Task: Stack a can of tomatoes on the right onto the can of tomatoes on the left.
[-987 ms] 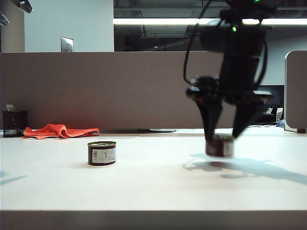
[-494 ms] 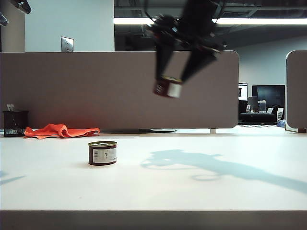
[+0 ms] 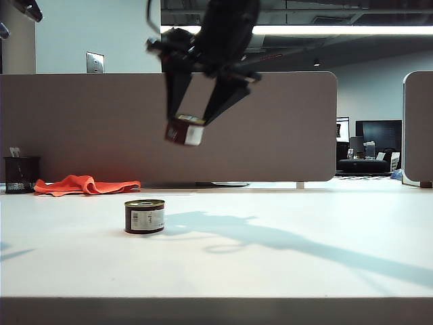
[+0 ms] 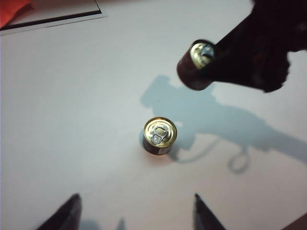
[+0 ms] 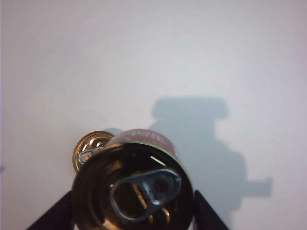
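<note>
Exterior view, item one: right gripper (image 3: 193, 128), raised well above the bench (image 3: 284, 271), left of the view's middle. Its two fingers are clamped on the sides of a can of tomatoes, the carried can (image 3: 184, 131), which hangs tilted, gold lid uppermost.

Item two: the second can of tomatoes, the standing can (image 3: 144, 216). Upright on the bench, below the carried can and a little to its left, well apart from it in height. Dark body, white label panel, gold lid.

Item three: orange cloth (image 3: 84, 184), lying crumpled at the far edge of the bench, left side. Beside it, a dark mesh cup (image 3: 20, 175).

Right wrist view: carried can (image 5: 133, 191) fills the space between the gripper's fingers (image 5: 56, 213), pull tab facing the camera. The standing can's lid (image 5: 88, 146) shows partly from behind it.

Left wrist view: left gripper (image 4: 134, 215), jaws spread wide, nothing between them, poised above the bench. The standing can (image 4: 159, 136) sits beyond its fingertips; the carried can (image 4: 195, 64) and the dark right gripper show farther off.
</note>
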{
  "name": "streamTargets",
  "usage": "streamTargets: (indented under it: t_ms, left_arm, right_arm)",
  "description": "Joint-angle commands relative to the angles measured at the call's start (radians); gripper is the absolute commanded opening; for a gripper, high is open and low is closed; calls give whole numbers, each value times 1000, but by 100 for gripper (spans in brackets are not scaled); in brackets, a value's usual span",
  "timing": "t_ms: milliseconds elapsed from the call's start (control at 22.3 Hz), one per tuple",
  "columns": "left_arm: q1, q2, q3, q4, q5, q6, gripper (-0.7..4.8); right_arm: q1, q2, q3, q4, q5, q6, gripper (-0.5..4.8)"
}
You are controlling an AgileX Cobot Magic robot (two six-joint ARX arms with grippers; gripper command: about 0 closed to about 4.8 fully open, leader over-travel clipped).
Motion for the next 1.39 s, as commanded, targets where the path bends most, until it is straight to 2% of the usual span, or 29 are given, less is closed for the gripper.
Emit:
streamTargets:
  t_ms: [45,449,1122,1302,1391]
  left_arm:
    - [2,-2,7,-7,0,4,291]
    - [2,-2,7,-23,0,4,291]
    - [2,-2,7,-29,0,26,291]
    - [2,-2,7,-30,0,26,291]
    - [2,-2,7,-31,0,26,291]
  right_arm:
    - [29,43,53,-11,45,-43,305]
    - [78,146,82,-11,40,-61,305]
    - [101,182,81,5,10,-56,306]
    - [102,182,81,5,-4,-56,369]
    - [102,182,81,5,-4,-56,369]
